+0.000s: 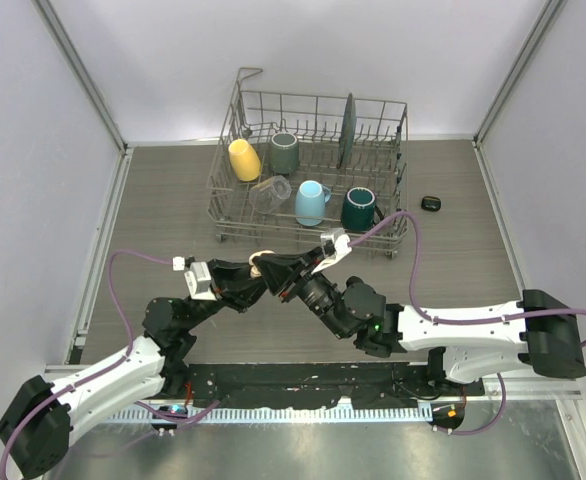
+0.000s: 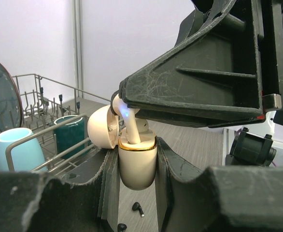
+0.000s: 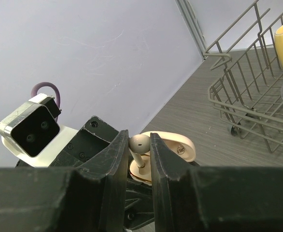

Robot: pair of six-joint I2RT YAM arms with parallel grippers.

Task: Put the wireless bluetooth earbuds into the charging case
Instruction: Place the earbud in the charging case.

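The left pincer [image 1: 261, 268] is clamped on the cream charging case [image 2: 136, 169], a finger [image 2: 107, 183] on either side of its body. It holds the case upright with the lid [image 2: 102, 126] hinged back. The right pincer [image 3: 139, 157] is shut on a cream-white earbud [image 3: 139, 143], pinched by the head. The earbud's stem stands down inside the case's gold-rimmed mouth, and a small blue light glows on the bud.

The two pincers meet above the table [image 1: 163, 200], just in front of the wire dish rack [image 1: 398, 170]. Below the case a black earbud [image 2: 138, 208] lies on the table.

The rack carries a yellow mug [image 1: 244, 159], a grey-green mug [image 1: 284, 152], a clear glass [image 1: 271, 193], a light blue mug [image 1: 311, 203], a dark teal mug [image 1: 358, 209] and an upright dark plate [image 1: 348, 130]. To the right of the rack sits a small black object [image 1: 431, 203], possibly another case; it is too small to tell.
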